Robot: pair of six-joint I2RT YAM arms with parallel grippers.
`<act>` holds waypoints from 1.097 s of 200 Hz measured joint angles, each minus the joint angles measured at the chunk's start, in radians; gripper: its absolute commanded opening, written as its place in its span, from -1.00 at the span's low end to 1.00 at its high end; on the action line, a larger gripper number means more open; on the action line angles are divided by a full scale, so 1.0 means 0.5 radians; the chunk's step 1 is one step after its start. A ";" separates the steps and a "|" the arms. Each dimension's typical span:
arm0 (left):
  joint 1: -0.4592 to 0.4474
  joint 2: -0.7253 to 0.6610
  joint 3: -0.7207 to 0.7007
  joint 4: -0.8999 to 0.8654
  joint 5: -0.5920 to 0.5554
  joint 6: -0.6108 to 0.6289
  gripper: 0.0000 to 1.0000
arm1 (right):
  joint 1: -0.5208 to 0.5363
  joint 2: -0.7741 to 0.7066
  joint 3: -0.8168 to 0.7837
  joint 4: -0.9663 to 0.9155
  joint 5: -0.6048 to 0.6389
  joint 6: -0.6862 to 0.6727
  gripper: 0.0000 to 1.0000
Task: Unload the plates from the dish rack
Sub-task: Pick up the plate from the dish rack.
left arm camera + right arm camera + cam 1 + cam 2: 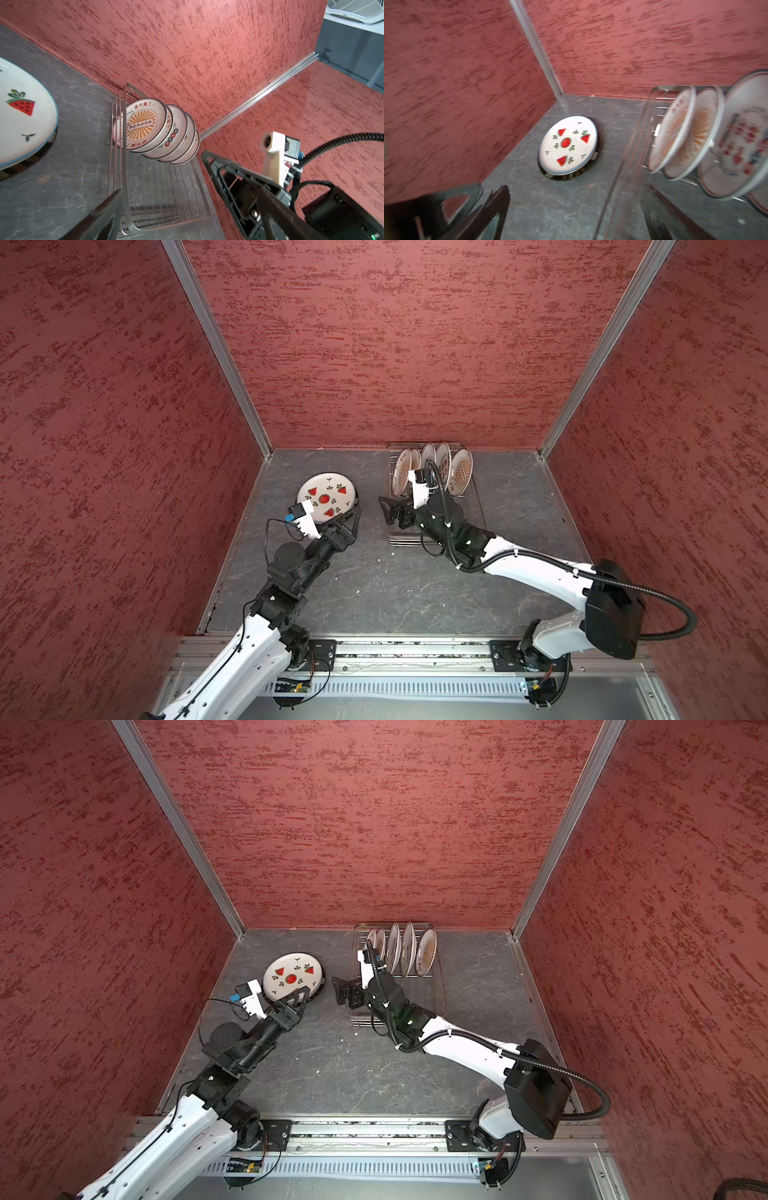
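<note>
Plates (461,475) crowd the dish rack (162,193); beside it, the spread right gripper (385,510) might clip neighbours; left gripper (343,520) spread too.

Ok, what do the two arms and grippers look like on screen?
Both arms are white shells with black joints. The left arm carries a thin black wire; the right arm carries a thick ribbed black hose. The left gripper and right gripper are black, triangular and open-framed.
</note>
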 measured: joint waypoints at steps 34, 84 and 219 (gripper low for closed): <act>-0.175 0.036 -0.157 0.211 -0.050 0.006 0.99 | -0.052 0.039 0.028 -0.152 0.497 -0.030 0.98; -0.400 0.331 -0.166 0.529 -0.089 0.158 0.99 | -0.204 0.320 0.381 -0.446 0.649 -0.001 0.88; -0.426 0.710 0.066 0.514 -0.154 0.356 0.99 | -0.613 0.503 0.714 -0.650 0.406 -0.053 0.12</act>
